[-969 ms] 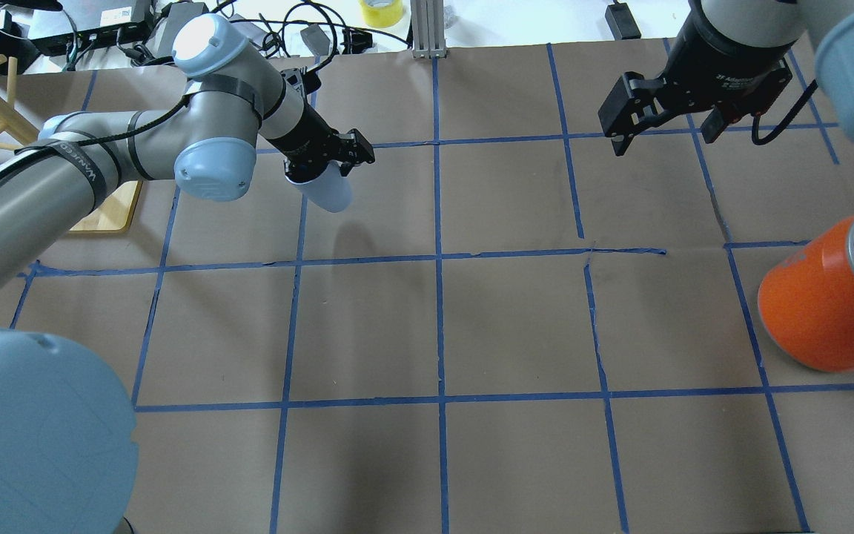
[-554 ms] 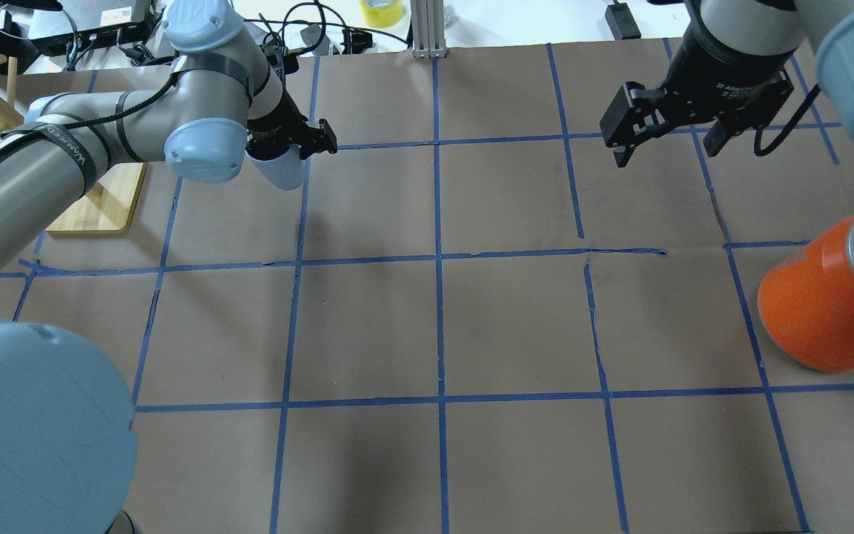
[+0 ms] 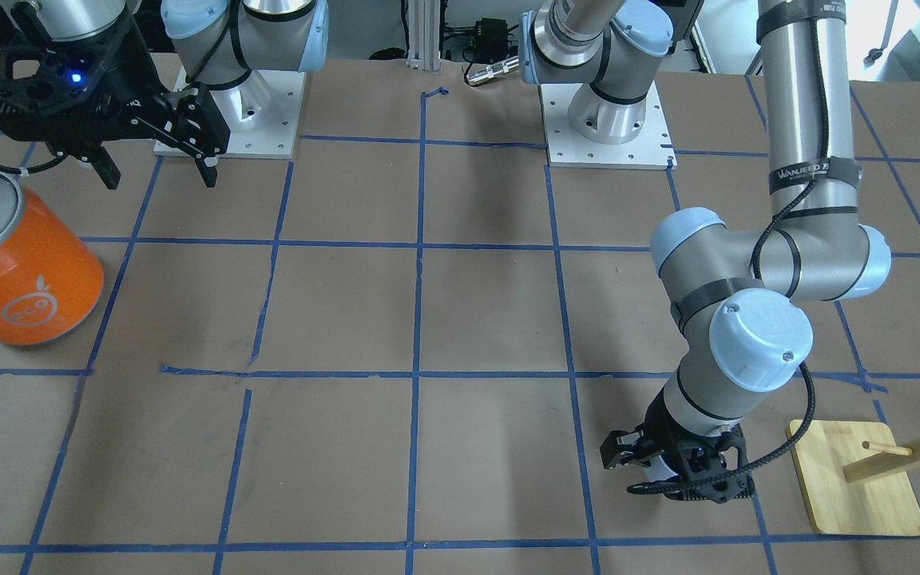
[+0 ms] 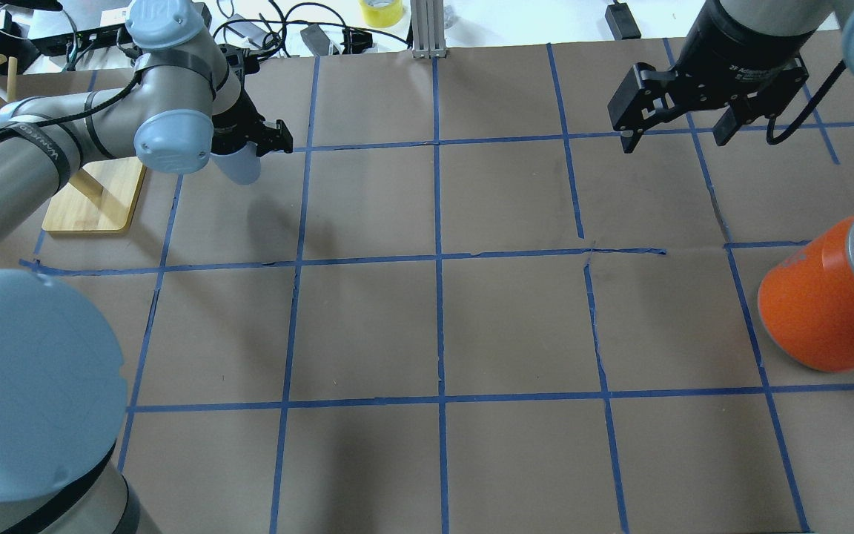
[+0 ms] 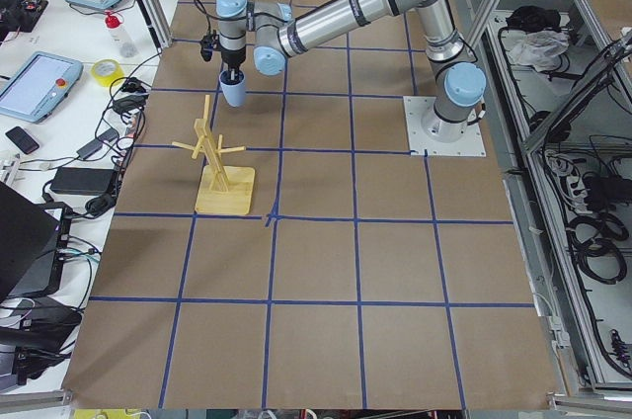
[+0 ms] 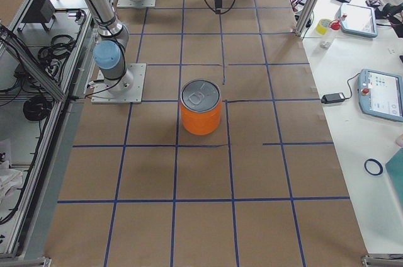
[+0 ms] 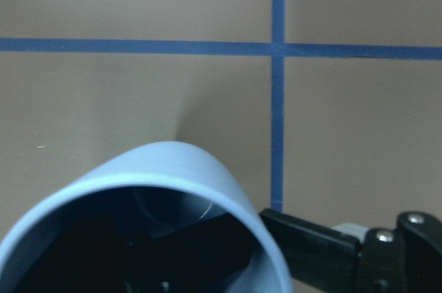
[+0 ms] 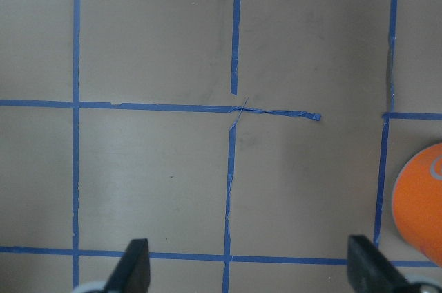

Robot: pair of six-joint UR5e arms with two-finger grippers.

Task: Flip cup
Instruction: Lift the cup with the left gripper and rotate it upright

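My left gripper is shut on the rim of the pale blue cup, with one finger inside it and one outside. The cup hangs below the gripper, mouth up towards the wrist, over the far left of the table. It shows in the exterior left view and fills the lower left of the left wrist view. In the front-facing view the gripper hides most of the cup. My right gripper is open and empty above the far right of the table; it also shows in the front-facing view.
A large orange can with a silver top stands at the right edge, also in the front-facing view. A wooden peg stand stands just left of the cup. Blue tape lines grid the brown paper table.
My left arm has swung to the left and further back with the cup in it, and the cup has gone from tilted to nearly upright. The right gripper has shifted only slightly.
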